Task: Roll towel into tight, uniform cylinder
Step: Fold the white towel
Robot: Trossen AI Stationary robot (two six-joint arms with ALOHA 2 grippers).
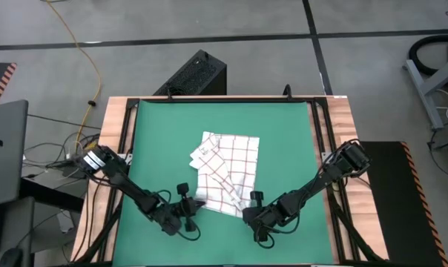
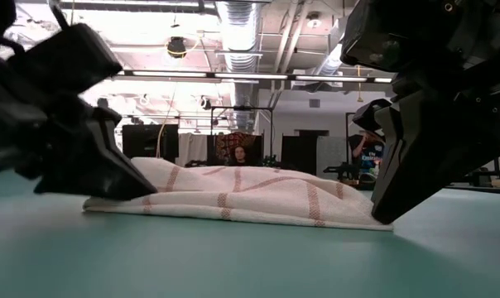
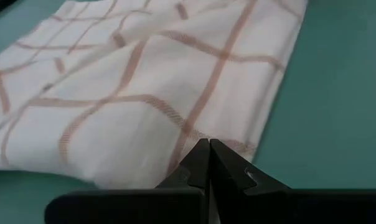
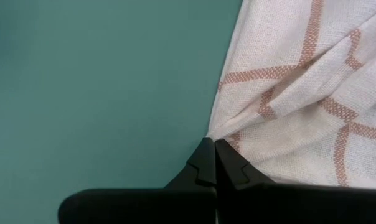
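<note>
High view: towel [image 1: 225, 172] lay crumpled and partly folded near the middle of the green mat [image 1: 283, 133], which covered the bench [image 1: 346, 111]. Left pincer [image 1: 196, 207] sat at the towel's near-left corner, right pincer [image 1: 248, 211] at its near-right corner, both arms reaching in from the mat's left and right sides. Beyond the bench, a black box [image 1: 198, 73] and a yellow cable [image 1: 90, 67] on the grey floor. Whether cloth was caught could not be told from above.

Low view: towel [image 2: 242, 197] seen edge-on as a low, flat heap on the mat [image 2: 250, 257], layers stacked, not rolled. One dark pincer [image 2: 142, 192] pressed to the mat at one end of the towel, the other [image 2: 384, 217] at the opposite end. Only here showed the room behind: ceiling ducts, lights, and a person [image 2: 237, 155] seated far off.

Left wrist view: left pincer [image 3: 209, 147] with fingers together, tips touching the towel's [image 3: 144, 87] edge beside a red-brown stripe; grip on cloth not certain.

Right wrist view: right pincer [image 4: 211, 147] also closed, tips meeting exactly at a bunched corner of the towel [image 4: 300, 106], folds fanning from that point; bare mat [image 4: 101, 87] on the other side.
</note>
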